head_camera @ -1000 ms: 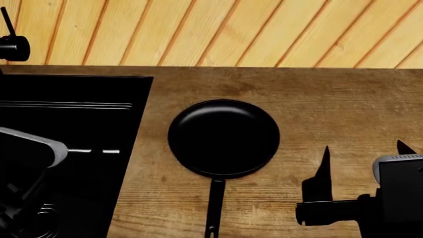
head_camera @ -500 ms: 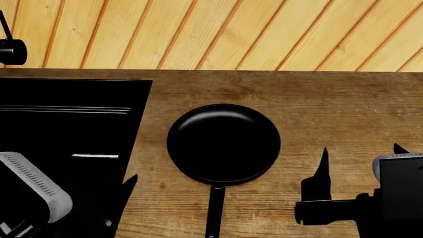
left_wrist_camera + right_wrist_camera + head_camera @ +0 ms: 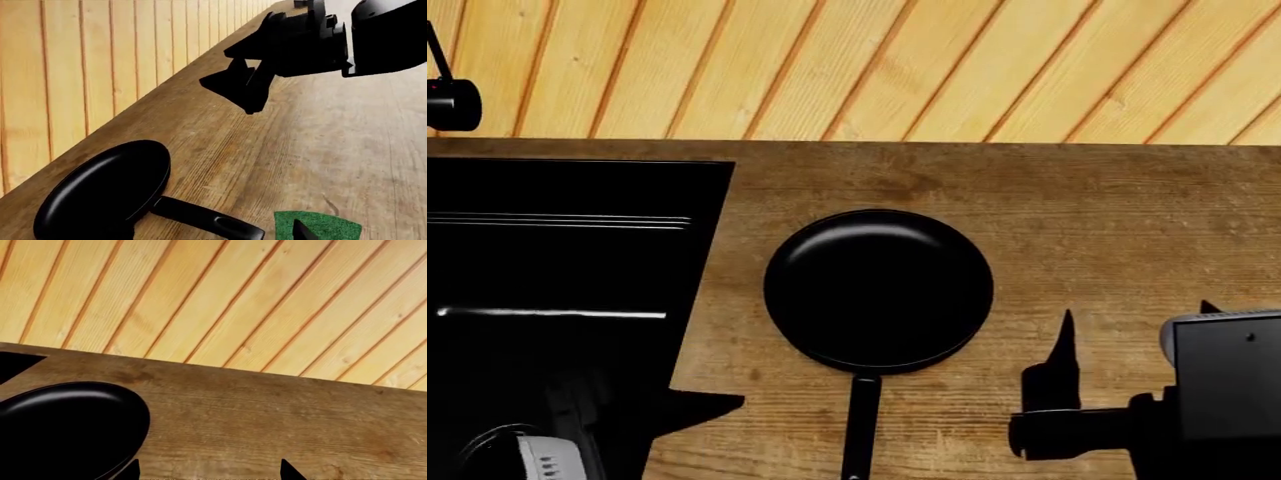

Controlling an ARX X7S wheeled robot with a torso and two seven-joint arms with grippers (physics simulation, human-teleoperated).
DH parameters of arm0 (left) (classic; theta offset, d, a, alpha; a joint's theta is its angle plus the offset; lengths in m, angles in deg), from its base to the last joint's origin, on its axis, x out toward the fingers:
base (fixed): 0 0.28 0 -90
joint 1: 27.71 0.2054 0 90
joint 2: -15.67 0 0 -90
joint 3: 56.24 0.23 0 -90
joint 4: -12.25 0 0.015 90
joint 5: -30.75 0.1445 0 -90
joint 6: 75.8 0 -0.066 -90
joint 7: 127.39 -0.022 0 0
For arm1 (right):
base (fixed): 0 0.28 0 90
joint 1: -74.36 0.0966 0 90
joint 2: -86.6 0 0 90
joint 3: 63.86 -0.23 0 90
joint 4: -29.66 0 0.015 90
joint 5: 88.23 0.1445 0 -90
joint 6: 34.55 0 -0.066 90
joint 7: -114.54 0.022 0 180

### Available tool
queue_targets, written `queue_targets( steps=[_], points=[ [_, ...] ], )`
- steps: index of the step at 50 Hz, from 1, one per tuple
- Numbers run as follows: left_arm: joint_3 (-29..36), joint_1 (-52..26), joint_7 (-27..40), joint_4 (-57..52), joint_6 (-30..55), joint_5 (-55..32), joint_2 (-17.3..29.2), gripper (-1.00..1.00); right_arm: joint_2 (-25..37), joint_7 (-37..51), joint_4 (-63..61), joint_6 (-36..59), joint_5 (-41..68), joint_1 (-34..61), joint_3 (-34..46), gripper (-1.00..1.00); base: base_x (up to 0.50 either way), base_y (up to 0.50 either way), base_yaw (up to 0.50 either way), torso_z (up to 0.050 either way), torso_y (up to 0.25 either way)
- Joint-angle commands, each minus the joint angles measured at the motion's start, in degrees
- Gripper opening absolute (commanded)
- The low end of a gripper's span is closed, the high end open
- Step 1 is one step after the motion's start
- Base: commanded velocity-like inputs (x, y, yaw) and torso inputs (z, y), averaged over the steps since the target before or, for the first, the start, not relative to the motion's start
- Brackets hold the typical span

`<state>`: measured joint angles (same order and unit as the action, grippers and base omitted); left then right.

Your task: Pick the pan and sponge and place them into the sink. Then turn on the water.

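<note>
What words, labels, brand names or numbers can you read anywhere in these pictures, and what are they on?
None: no view shows any writing.
The pan, the sink, the sponge and the wooden counter are all unmarked.
The right gripper and the wall planks carry no label either.

Sponge (image 3: 319, 227) & pan handle (image 3: 858, 428) cut off.

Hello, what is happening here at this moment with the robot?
A two-armed robot stands at a wooden counter. The pan lies on the counter beside the sink, and neither gripper touches it. The sponge also lies on the counter, near the pan's handle. The right gripper hovers open to the pan's right; the left gripper is at the sink's edge. No water is visible.
</note>
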<state>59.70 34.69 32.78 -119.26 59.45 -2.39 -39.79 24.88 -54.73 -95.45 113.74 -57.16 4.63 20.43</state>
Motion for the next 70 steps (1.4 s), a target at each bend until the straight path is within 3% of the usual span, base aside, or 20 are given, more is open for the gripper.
queue_targets(
  steps=[1,15,19,20,29,70],
  points=[
    [4.59,-0.63,-1.9,-2.46,1.15,0.75,0.51,1.0,-0.28,-0.14,1.07,-0.52,-0.08,0.16,0.97,1.0,0.0,0.0,0.0,0.0,0.0],
    [11.61,-1.73,-2.6,-2.6,2.57,3.79,-1.3,1.0,-0.52,-0.52,2.42,-1.28,-0.14,0.13,2.04,1.0,0.0,0.0,0.0,0.0,0.0],
    [11.76,-1.98,-2.25,-3.21,4.18,2.9,-1.55,1.0,-0.47,-0.57,2.69,-1.34,-0.08,0.04,2.06,1.0,0.0,0.0,0.0,0.0,0.0],
    [10.96,-2.57,-0.83,-2.45,8.27,0.68,-3.2,1.0,-0.48,-0.59,2.7,-1.37,-0.04,-0.03,2.1,1.0,0.0,0.0,0.0,0.0,0.0],
    [11.05,-2.17,-0.27,-1.84,11.06,-1.49,-4.07,1.0,-0.6,-0.96,4.08,-2.37,-0.46,-0.18,2.97,1.0,0.0,0.0,0.0,0.0,0.0],
    [19.77,-3.98,-3.16,8.52,5.79,5.85,-5.07,1.0,-0.87,-1.2,5.8,-4.24,-0.46,-0.9,4.13,1.0,0.0,0.0,0.0,0.0,0.0]
  ],
)
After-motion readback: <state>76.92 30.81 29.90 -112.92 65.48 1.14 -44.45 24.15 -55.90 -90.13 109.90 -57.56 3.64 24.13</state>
